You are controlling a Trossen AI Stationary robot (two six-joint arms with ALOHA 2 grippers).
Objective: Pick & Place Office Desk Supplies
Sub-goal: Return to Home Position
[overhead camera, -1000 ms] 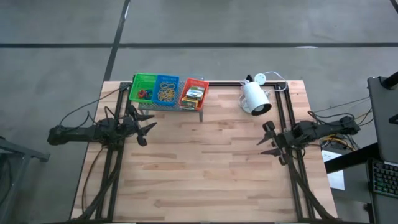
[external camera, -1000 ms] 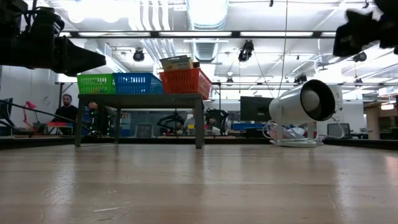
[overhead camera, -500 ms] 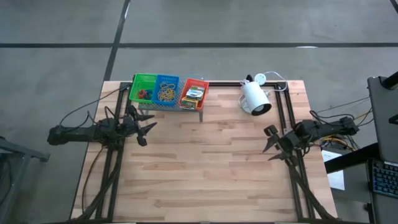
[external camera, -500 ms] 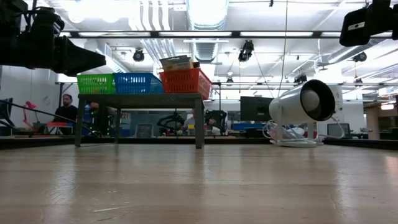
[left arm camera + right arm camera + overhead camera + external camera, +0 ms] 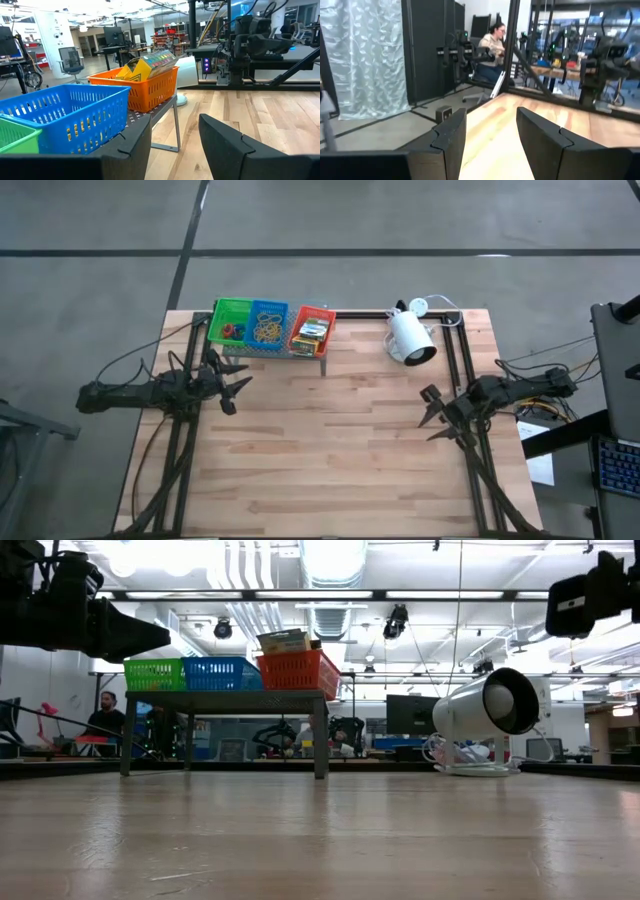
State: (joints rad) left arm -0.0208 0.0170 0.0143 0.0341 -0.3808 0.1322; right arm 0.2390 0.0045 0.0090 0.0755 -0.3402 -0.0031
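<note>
Three trays [image 5: 268, 325] (green, blue, orange) line the shelf [image 5: 225, 697]. The left gripper [image 5: 238, 393] and right gripper [image 5: 428, 414] hover level, both part open, empty.

Three lattice-walled trays sit in a row: a green tray [image 5: 155, 675], a blue tray [image 5: 220, 673] and a red-orange tray [image 5: 295, 673]. The shelf [image 5: 225, 697] under them is grey metal dotted with perforations. Small red and blue loops [image 5: 232, 332] show in the green tray, and tan rubber bands [image 5: 267, 330] in the blue one. Card boxes [image 5: 313, 330] in the red-orange tray are printed yellow and green. The counter [image 5: 330, 450] is pale wood in narrow block strips. The lamp [image 5: 410, 338] is white. My left pincer [image 5: 240, 393] and my right pincer [image 5: 428, 414] are matte black. The floor [image 5: 400, 220] is grey with dark lines.
</note>
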